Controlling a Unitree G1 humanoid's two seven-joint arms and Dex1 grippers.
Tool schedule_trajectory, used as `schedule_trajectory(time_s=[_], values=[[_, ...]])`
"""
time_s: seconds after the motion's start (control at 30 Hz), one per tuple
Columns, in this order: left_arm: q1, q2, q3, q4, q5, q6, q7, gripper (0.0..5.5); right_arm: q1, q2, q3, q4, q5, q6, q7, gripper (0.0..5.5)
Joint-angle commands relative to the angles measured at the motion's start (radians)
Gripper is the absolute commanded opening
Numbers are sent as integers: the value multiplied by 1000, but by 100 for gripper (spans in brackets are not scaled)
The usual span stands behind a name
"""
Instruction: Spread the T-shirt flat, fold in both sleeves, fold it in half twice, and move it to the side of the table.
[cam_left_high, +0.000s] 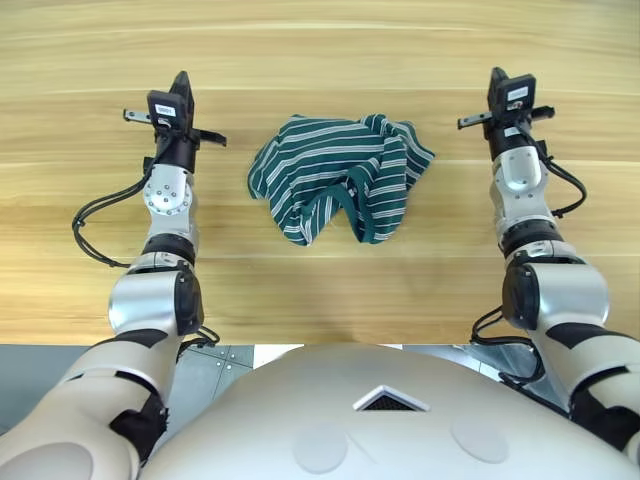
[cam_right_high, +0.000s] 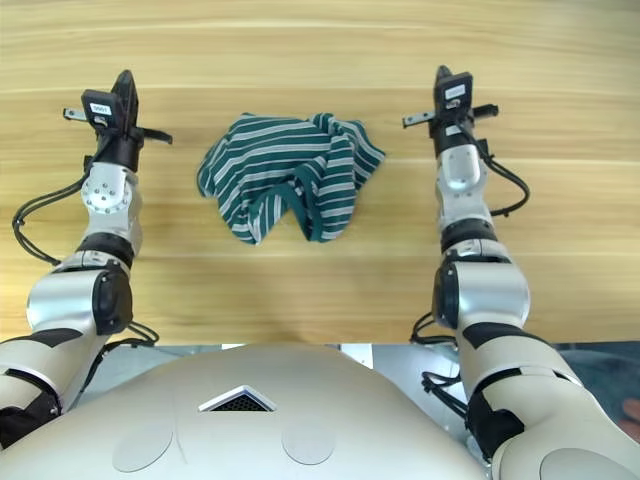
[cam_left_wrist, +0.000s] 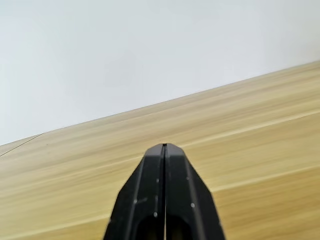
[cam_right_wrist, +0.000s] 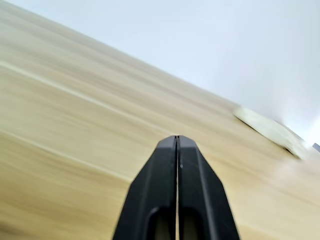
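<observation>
A dark green T-shirt with thin white stripes lies crumpled in a heap on the wooden table, midway between my arms. My left gripper hovers over the table well to the left of the heap, fingers pressed together with nothing in them; the left wrist view shows its black fingers shut above bare wood. My right gripper is held at a similar distance to the right of the shirt, also shut and empty, its fingers closed in the right wrist view.
Light wood planks run across the whole table. The table's near edge is close to my body. A pale wall rises beyond the far edge.
</observation>
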Motion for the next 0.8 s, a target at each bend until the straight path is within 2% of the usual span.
schedule_trajectory(time_s=[0.03,0.23,0.33,0.5,0.8], values=[[31,-44,7,-78,-118,-42,-230,0,72,52,23,-140,101,-59,228,2],[144,-78,-32,-309,-347,22,-647,0,231,53,90,-444,262,1,547,2],[224,-74,-75,-449,-403,69,-782,0,312,36,131,-579,266,33,611,2],[304,-56,-116,-583,-373,93,-820,0,396,15,176,-684,204,47,610,2],[385,-17,-194,-648,-211,7,-761,0,493,-40,262,-784,147,49,651,2]])
